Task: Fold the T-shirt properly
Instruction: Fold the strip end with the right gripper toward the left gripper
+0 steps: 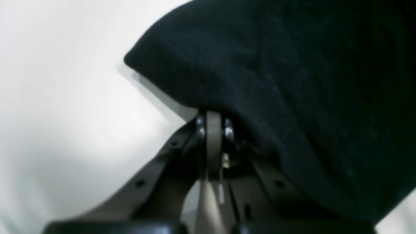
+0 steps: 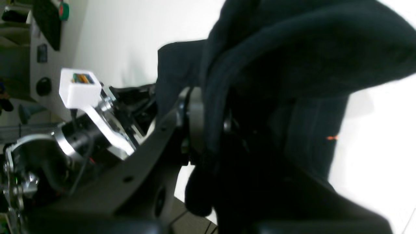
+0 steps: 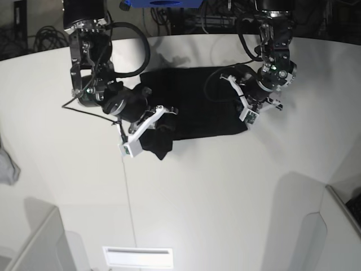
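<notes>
Base view has the black T-shirt point(image 3: 192, 107) spread across the white table point(image 3: 225, 192) toward twelve o'clock. Its nine o'clock edge is bunched and pinched by the right gripper point(image 3: 161, 121); at three o'clock the left gripper point(image 3: 240, 107), jaws pressed together, nips the hem.

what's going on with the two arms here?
Both arms are working on a black T-shirt lying on the white table. The right gripper is shut on a bunched fold of the shirt near one end. The left gripper is closed at the fabric's edge at the other end; whether it pinches cloth is unclear. The shirt is partly folded and still rumpled. A small grey cloth sits at the table's edge.
</notes>
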You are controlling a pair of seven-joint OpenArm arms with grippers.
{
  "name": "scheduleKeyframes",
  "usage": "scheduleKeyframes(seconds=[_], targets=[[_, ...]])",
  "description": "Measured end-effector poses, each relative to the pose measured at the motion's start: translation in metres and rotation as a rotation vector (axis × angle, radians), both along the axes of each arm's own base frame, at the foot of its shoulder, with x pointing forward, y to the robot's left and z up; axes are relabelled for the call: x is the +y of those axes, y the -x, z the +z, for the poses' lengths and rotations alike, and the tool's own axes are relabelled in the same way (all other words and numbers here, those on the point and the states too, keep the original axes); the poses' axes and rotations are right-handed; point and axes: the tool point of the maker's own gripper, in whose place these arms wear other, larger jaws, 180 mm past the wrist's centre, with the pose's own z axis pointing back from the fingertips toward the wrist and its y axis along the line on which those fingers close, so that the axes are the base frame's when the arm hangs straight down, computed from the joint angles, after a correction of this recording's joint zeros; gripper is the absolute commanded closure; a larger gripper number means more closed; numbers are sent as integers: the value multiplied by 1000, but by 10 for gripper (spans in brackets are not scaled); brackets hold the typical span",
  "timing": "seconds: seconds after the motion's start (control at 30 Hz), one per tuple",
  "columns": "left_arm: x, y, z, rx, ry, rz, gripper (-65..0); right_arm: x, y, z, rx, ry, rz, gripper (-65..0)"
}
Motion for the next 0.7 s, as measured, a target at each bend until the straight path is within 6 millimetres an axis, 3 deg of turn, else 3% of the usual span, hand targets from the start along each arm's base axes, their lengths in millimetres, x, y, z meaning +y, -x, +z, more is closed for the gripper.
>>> scheduleKeyframes(seconds=[0.27,0.47,0.7], targets=[[-5,1,0,2,5,-19,0,6,4,6,-12,-20,5,0],[-5,1,1,2,10,-18,0,43,26,9,11,-75,110,0],[-3,0,1,1,11,-14,0,51,28,5,26,-85,118,0]])
